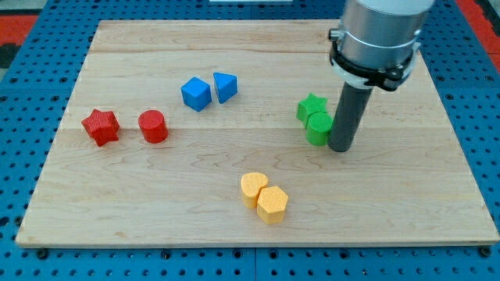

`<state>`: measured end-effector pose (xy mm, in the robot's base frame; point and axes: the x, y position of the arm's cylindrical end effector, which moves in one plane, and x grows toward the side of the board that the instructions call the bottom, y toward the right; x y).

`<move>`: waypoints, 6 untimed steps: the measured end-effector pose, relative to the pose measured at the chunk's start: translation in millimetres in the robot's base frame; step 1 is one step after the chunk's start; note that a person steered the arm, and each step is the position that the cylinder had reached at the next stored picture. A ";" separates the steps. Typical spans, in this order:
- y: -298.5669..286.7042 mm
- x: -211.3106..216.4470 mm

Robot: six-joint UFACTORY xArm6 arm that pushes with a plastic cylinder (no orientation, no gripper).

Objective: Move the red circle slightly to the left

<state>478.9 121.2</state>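
Note:
The red circle (pixel 153 126) stands on the wooden board (pixel 156 203) at the view's left, just right of a red star (pixel 101 126). My tip (pixel 341 147) is far to the right of it, touching or nearly touching the right side of a green round block (pixel 318 129). A green star (pixel 311 107) sits just above that green block. The rod comes down from the grey arm body (pixel 379 35) at the view's top right.
A blue cube (pixel 196 94) and a blue triangular block (pixel 225 86) sit together above the middle. Two yellow blocks, a heart shape (pixel 253 187) and a hexagon (pixel 273 204), sit near the bottom middle. Blue pegboard (pixel 31 94) surrounds the board.

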 end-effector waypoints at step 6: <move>-147.2 -29.9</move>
